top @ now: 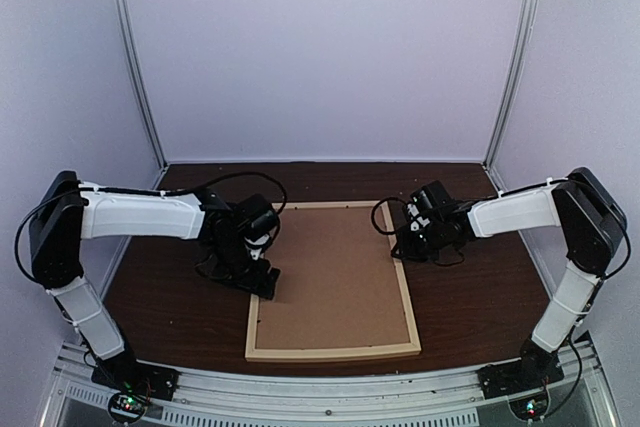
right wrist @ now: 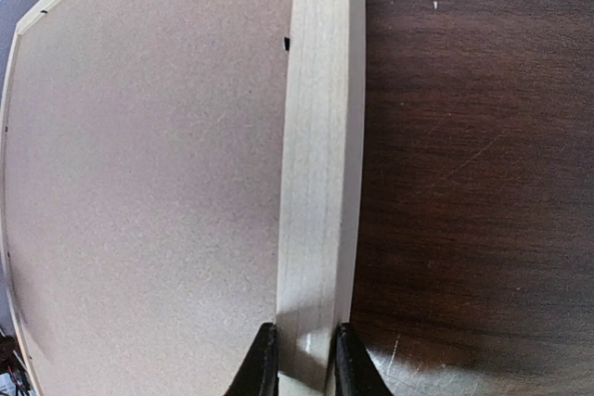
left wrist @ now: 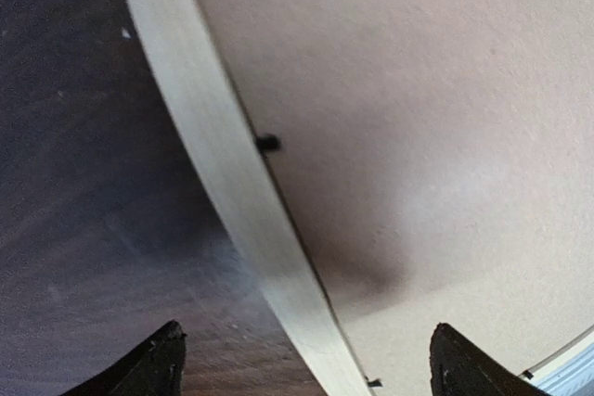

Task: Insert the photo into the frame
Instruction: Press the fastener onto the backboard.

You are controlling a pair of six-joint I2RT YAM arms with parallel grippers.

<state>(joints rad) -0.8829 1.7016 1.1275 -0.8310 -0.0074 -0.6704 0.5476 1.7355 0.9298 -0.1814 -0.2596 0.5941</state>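
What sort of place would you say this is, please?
Probably a lab robot test booth: plain pale walls with metal corner posts, a dark tabletop, and a left arm and right arm bolted to a rail.

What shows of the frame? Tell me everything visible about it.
The frame is a large rectangle of thin pale wood strips. It lies flat, apparently back up, on the dark table between the arms. A brown backing board fills its opening, with small black tabs along the inner edge. The right gripper is shut on its right strip. The left gripper hangs open astride the left strip, a finger on either side, with no contact visible.
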